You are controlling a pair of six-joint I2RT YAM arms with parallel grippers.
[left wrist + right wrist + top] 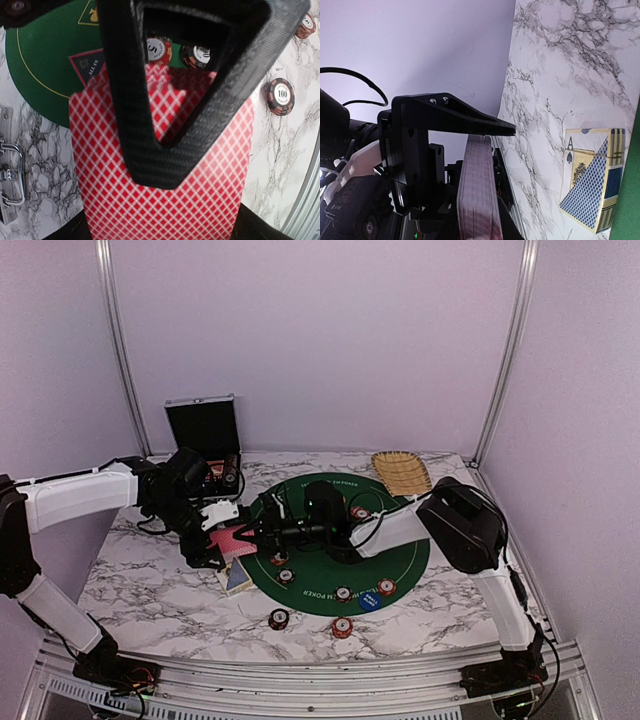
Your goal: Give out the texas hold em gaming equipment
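Right up against the lens, your right arm's black finger (pixel 132 120) lies flat across the red-backed cards (pixel 165 210). The right gripper (pixel 265 532) is clamped on them just over the left rim of the green felt mat (pixel 400 550). This reads as a hand-off, which is why both arms meet on one stack. Your left gripper (pixel 225 540) flanks the cards' other end; gripping or slack, I can't tell. Poker chips (pixel 278 619) wait just off the mat's near edge.
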